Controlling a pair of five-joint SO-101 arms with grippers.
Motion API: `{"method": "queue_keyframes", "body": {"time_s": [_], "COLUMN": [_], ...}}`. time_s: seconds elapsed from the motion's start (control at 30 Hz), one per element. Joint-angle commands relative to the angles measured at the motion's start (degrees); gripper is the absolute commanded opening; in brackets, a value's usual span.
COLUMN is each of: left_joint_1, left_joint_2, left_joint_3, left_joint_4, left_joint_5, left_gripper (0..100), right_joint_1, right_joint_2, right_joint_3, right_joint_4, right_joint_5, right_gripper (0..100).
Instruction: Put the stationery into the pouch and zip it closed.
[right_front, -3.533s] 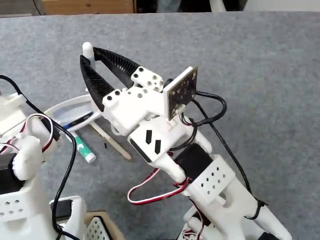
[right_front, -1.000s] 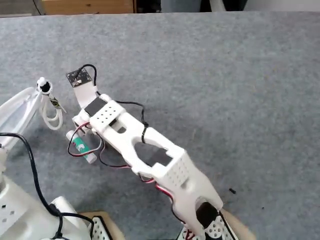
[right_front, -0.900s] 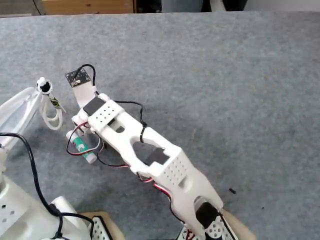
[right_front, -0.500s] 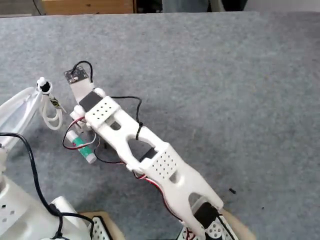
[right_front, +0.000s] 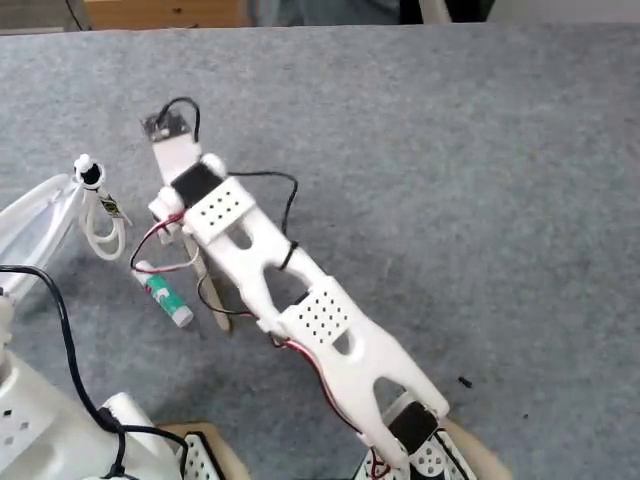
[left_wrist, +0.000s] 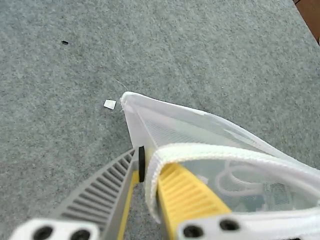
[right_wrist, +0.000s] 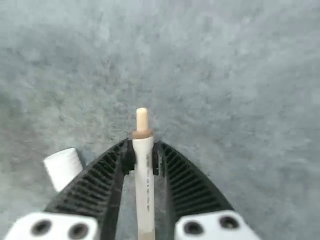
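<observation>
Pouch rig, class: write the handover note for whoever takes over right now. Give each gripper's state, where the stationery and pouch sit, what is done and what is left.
Left gripper: shut on the pouch rim, one finger inside, mouth open.
Right gripper: shut on the pen, low over the table, a little away from the pouch.
Green-and-white tube: lying on the table beside the pen.
Done: pen gripped, pouch held.
Left: put pen and tube into the pouch, then zip it closed.
</observation>
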Motion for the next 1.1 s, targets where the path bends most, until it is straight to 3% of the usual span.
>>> {"method": "queue_keyframes", "body": {"time_s": [0.0,0.23,0.47,0.6,0.87,1.07], "left_joint_1": [5.76,17.27,20.70,24.40,31.43,31.43], "left_joint_2": [-0.35,-0.88,-0.79,-0.26,-0.26,-0.18], "left_joint_3": [-3.21,-3.47,-3.21,-0.31,5.49,7.08], "left_joint_4": [0.00,0.00,0.00,0.09,0.09,0.09], "left_joint_5": [-0.53,-3.25,-3.34,-3.34,-3.34,-3.34], "left_gripper": [3,3,3,3,3,3], "right_joint_1": [1.85,9.93,17.76,18.02,2.90,-7.74], "right_joint_2": [-1.63,-15.43,-30.11,-42.33,-59.38,-70.99], "right_joint_3": [-14.55,-13.32,-13.85,-13.76,-10.95,14.46], "right_joint_4": [5.89,6.24,6.42,6.42,7.47,7.21], "right_joint_5": [-0.26,-0.18,-0.26,-0.26,-0.26,2.29], "right_gripper": [1.2,1.2,1.2,1.2,1.2,1.2]}}
